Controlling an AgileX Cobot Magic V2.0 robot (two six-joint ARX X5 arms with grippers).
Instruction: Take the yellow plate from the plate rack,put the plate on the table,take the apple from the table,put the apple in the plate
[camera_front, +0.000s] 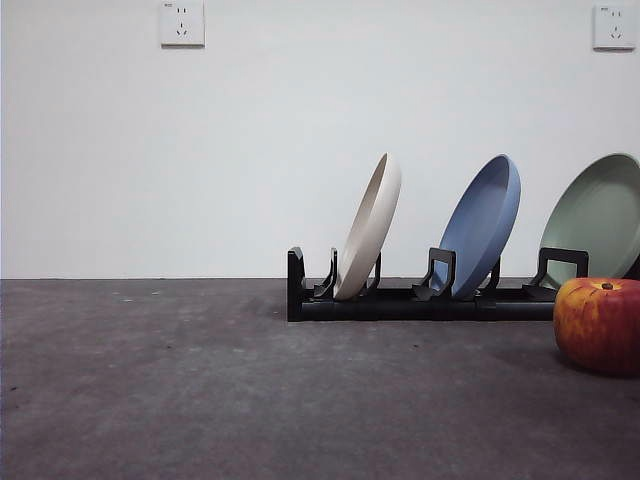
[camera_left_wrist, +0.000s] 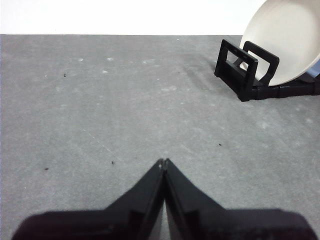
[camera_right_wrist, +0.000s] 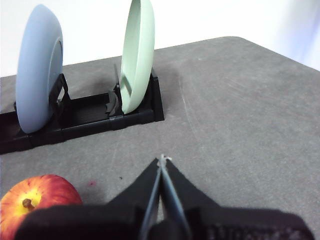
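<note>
Your left pincer (camera_left_wrist: 163, 162) hangs pressed together over bare counter (camera_front: 150, 380), well short of the plate rack (camera_front: 400, 300). The yellow plate (camera_front: 370, 225) leans in the rack's first slot, then the blue plate (camera_front: 485, 225), the green plate (camera_front: 600, 215), and the apple (camera_front: 600, 325) just before it. Spread the jaws, take the yellow rim near its top, probably clear, and lift along its lean. The right pincer (camera_right_wrist: 162, 159) waits closed near the apple

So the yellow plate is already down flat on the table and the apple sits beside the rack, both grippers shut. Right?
Not quite. The yellow plate is not flat on the table: the front view shows it leaning in the plate rack, in its end slot. The rest holds: the apple sits on the table beside the rack, and the left gripper and right gripper are both shut.
</note>
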